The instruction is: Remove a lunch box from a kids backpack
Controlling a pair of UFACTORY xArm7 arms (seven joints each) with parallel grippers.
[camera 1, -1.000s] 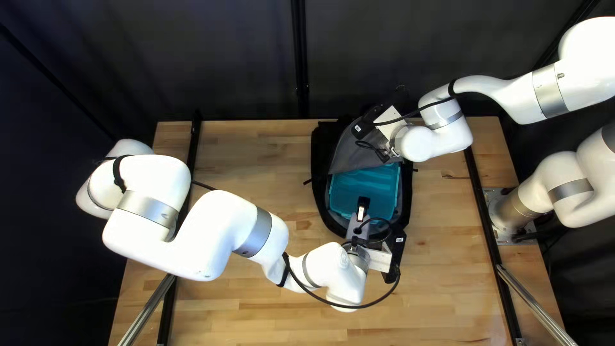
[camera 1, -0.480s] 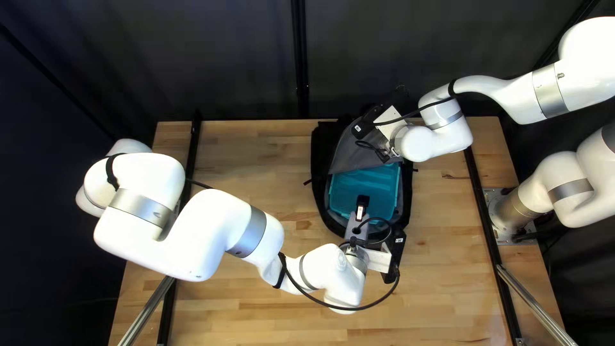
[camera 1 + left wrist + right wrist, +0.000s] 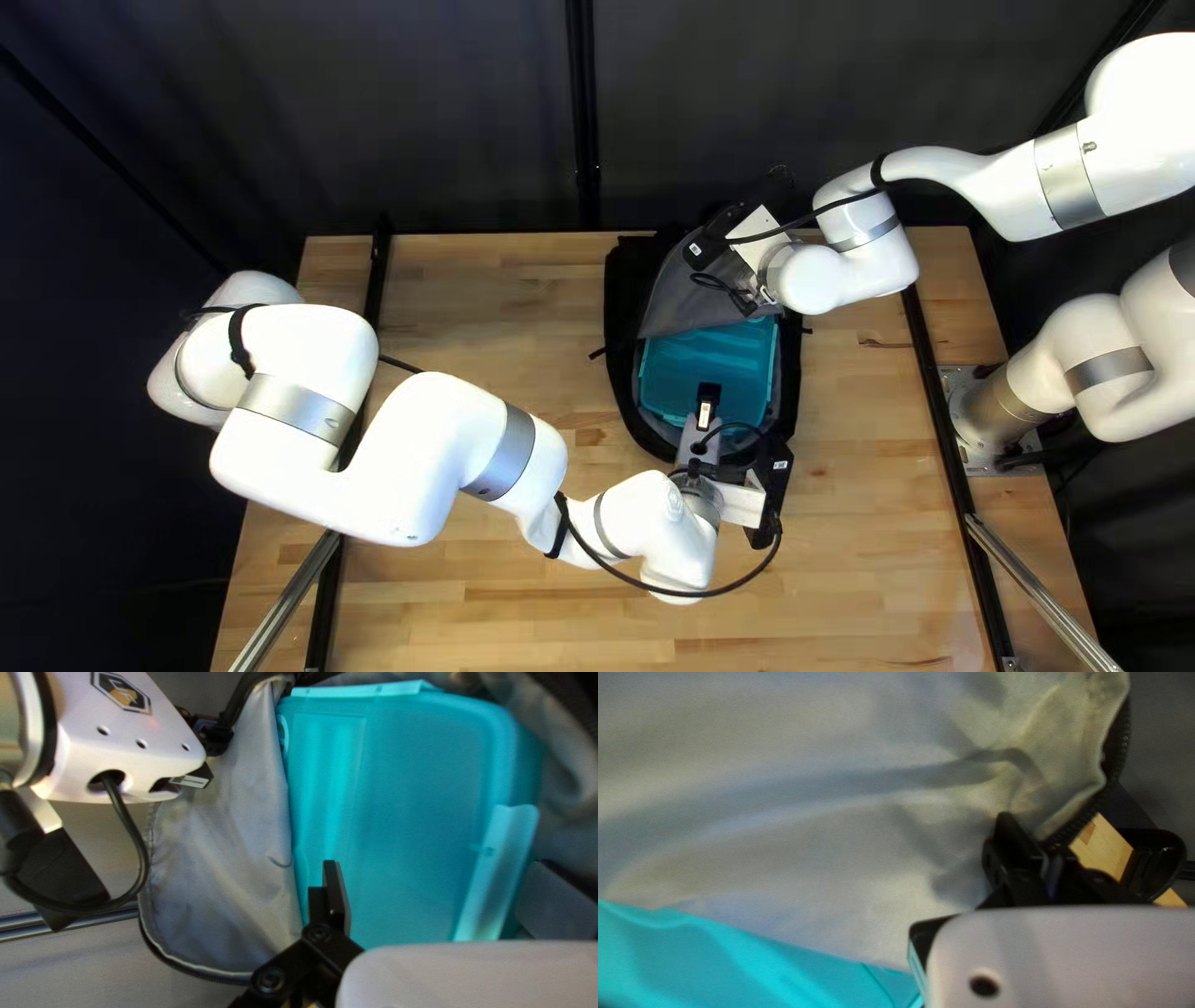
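My left gripper [image 3: 706,405] reaches over the near end of the teal lunch box [image 3: 707,355], which lies inside the black and grey backpack [image 3: 621,305]. In the left wrist view my left gripper [image 3: 439,877] is open, one finger over the lid of the lunch box [image 3: 405,796], the other pad beyond its latched edge. My right gripper [image 3: 753,243] is above the backpack's far part, fingertips hidden there. In the right wrist view my right gripper [image 3: 1033,839] is shut on the zippered edge of the grey flap [image 3: 847,840], folded back from the lunch box.
The wooden table [image 3: 498,311] extends around the backpack. A dark curtain [image 3: 436,112] hangs behind it. Beside the flap in the left wrist view is my right arm's white wrist [image 3: 124,740] with its cable. Black rails [image 3: 946,423] run along both table sides.
My left gripper and forearm have shifted slightly to the right of the top left view over the last half second. The right arm, flap and lunch box show no visible movement.
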